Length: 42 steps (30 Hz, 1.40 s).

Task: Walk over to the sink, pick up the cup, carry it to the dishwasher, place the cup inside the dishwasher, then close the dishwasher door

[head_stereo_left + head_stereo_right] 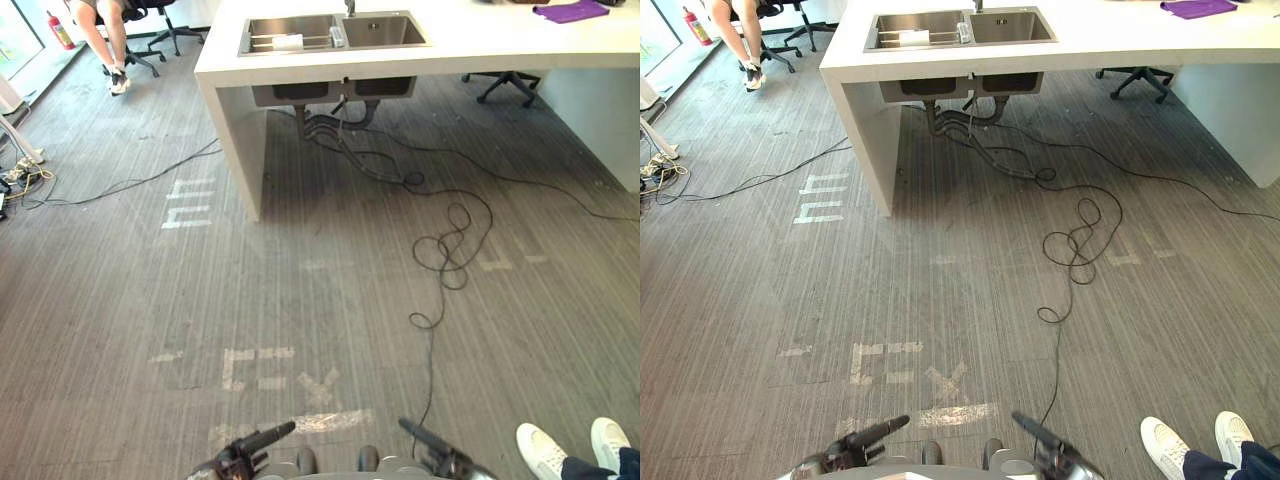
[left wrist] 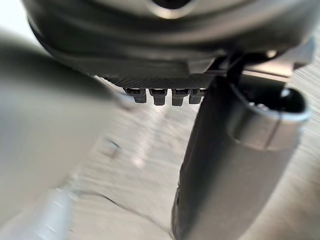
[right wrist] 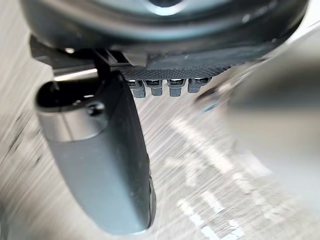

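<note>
The grey striped floor [image 1: 300, 300] spread out in front of me, and I stood well apart from everything I had to reach. Across the far side ran the long white counter [image 1: 500, 45], whose left end came down to the floor as a solid panel. The steel sink [image 1: 385, 30] was set into the counter near that end. It had two basins side by side, and grey pipes [image 1: 335, 120] hung beneath it.

A person [image 1: 105, 30] sat on an office chair [image 1: 165, 30] at the far left, beyond the counter's corner, with both legs stretched out to the floor. Another office chair [image 1: 505, 85] stood behind the counter on the right. Just beside me on my right I saw a second person's white shoes [image 1: 545, 450].

My left hand [image 1: 250, 448] and my right hand [image 1: 445, 460] hung low at the near edge of my view, over the floor. Both were relaxed and held nothing, and the fingers [image 2: 160, 95] of the left lay straight in a row beside its thumb.

White tape marks [image 1: 190, 205] were stuck to the floor, some by the counter's end and others closer to me. A purple cloth [image 1: 570, 11] lay on the counter at its far right. A red fire extinguisher [image 1: 60, 30] stood at the far left.

Something small and pale [image 1: 287, 41] rested in the left basin, but I could not tell whether it was the cup.
</note>
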Available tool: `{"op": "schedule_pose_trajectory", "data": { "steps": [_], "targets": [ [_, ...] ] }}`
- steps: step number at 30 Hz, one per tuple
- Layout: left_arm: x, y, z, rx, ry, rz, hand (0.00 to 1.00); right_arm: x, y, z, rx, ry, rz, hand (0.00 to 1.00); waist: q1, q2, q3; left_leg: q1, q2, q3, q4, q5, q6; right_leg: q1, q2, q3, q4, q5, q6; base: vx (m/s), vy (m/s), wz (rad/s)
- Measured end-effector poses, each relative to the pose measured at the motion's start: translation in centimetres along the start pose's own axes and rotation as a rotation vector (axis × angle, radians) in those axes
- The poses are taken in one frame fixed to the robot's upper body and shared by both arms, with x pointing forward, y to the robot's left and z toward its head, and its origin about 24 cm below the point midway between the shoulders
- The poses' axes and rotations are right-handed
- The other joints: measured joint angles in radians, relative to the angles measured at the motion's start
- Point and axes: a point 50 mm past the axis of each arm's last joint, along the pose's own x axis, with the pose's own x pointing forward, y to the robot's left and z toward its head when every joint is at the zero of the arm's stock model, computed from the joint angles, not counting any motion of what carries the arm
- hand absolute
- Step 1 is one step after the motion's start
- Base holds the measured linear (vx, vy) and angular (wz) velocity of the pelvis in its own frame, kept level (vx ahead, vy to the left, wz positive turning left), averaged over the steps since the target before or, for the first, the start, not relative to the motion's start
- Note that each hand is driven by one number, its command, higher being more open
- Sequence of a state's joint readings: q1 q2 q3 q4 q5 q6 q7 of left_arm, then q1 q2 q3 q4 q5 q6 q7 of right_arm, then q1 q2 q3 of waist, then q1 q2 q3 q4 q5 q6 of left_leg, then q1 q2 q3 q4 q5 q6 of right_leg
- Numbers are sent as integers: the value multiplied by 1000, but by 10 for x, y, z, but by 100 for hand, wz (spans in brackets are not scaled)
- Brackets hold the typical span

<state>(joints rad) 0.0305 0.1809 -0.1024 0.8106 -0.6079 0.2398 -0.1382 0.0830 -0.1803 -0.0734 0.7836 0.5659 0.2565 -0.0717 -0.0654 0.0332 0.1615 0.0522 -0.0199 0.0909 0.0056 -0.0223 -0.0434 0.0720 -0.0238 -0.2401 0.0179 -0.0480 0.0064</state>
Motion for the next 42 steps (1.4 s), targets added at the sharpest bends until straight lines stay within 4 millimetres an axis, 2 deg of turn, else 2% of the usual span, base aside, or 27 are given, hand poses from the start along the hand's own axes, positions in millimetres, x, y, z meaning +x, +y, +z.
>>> {"op": "schedule_pose_trajectory", "data": {
  "steps": [2, 4, 7, 13, 18, 25, 28, 31, 32, 37, 38, 40, 41, 42],
  "targets": [
    [5, -23, 20, 70, -66, -49, 100, 1, 12, 28, -159, -101, 15, 100, 0, 1, 8, 0, 0, -6, -4, 5, 1, 4, 0, -13, -1, 0, 1, -33, -10, 11],
    [6, -31, 30, 143, -110, -57, 100, -2, 18, 47, -233, -179, 34, 100, -4, 6, 13, 0, 0, -13, -5, 5, 1, 6, 0, -20, -4, -1, 2, -7, -11, 5],
    [5, -33, 36, 238, -147, -9, 100, -4, 20, 54, -278, -205, 42, 100, -6, 7, 14, 0, 0, -21, -7, 6, 1, 12, 0, -44, -8, -4, 7, 18, -17, 12],
    [1, -16, 25, 389, -136, 158, 100, -3, 19, 39, -321, -144, 56, 100, -5, 9, 15, 6, 1, -27, -16, 6, 1, 21, 0, -72, -9, -13, 20, 28, -3, 10],
    [-4, -2, 12, 536, -126, 291, 100, -4, 26, 27, -221, -121, 107, 100, -4, 9, 15, 31, 1, -13, -23, 5, 1, 40, -1, -70, -6, -17, 26, 4, 4, -1],
    [-8, 7, -1, 529, -90, 348, 100, -7, 26, 2, -96, -101, 133, 100, -2, 6, 13, 56, 5, 32, -25, 3, -1, 54, -1, -48, 1, -17, 25, -45, 6, -10],
    [-11, 14, -18, 490, -33, 370, 100, -8, 21, -9, -67, -89, 121, 100, -1, 4, 12, 70, 8, 67, -26, -1, 4, 50, -2, -31, 13, -19, 21, -72, 11, -28],
    [-14, 24, -37, 370, 45, 386, 100, -7, 13, -27, -54, -27, 93, 100, 0, -8, 1, 70, 14, 99, -26, -2, 19, 32, 1, -10, 30, -20, 15, -58, 6, -28],
    [-14, 26, -40, 313, 60, 380, 100, -7, 11, -29, -50, -20, 86, 100, 5, -11, 1, 71, 15, 112, -26, 1, 28, 24, 3, 1, 37, -20, 13, -41, 6, -26],
    [-15, 31, -46, 178, 93, 345, 100, -6, 4, -43, -6, 21, 66, 100, 15, -27, -15, 81, 17, 146, -32, 1, 32, 8, 3, 30, 64, -27, 2, -31, 9, -23],
    [-15, 32, -48, 136, 101, 335, 100, -6, 2, -44, 19, 22, 64, 100, 18, -30, -18, 81, 17, 158, -35, -1, 40, -12, 1, 40, 98, -42, -5, -24, 4, -27],
    [-15, 32, -48, 96, 105, 312, 100, -5, 2, -45, 46, 20, 63, 100, 20, -41, -19, 76, 13, 170, -31, -4, 58, -55, -22, 31, 179, -92, 6, -17, 6, -18],
    [-15, 32, -48, 82, 109, 307, 100, -5, 2, -45, 61, 22, 65, 100, 18, -49, -23, 67, 8, 173, -19, -9, 67, -81, -43, 12, 228, -118, 16, 3, 4, -3],
    [-15, 34, -49, 69, 123, 300, 100, -5, 1, -47, 69, 30, 63, 100, 19, -59, -26, 53, 5, 176, 1, -13, 74, -113, -64, -6, 289, -146, 41, 0, 0, 0]
  ]
}}
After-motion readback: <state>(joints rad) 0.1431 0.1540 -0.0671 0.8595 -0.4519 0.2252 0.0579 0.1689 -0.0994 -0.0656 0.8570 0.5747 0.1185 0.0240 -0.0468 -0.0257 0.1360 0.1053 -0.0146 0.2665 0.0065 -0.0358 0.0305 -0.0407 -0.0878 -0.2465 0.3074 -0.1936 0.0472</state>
